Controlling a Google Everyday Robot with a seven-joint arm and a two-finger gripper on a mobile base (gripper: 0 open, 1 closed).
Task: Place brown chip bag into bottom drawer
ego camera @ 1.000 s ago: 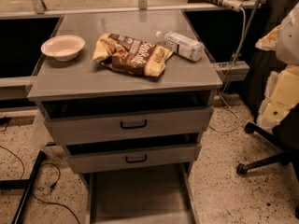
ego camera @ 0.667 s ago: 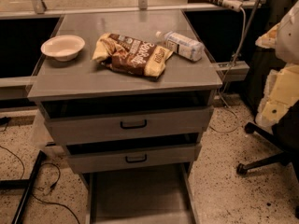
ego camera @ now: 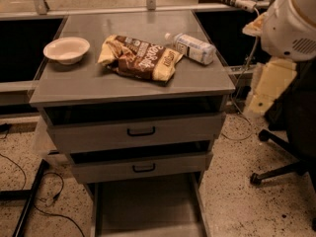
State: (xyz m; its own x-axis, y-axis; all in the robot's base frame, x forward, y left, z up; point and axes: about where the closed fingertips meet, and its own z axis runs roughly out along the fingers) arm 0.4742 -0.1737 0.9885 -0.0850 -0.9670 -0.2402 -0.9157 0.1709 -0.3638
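We are holding our gripper [ego camera: 269,83] beside the table's [ego camera: 98,85] right edge, and it is wide open. The brown chip bag [ego camera: 140,58] is lying mid-table, and the bottom drawer [ego camera: 145,206] is standing open.

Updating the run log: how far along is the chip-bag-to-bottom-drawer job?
Done: the bottom drawer stands pulled open. In hand: nothing visible; the gripper is in view, wide open at the right edge. Left: the brown chip bag lies on the cabinet top between the bowl and the bottle; it has yet to be grasped and put in the drawer.
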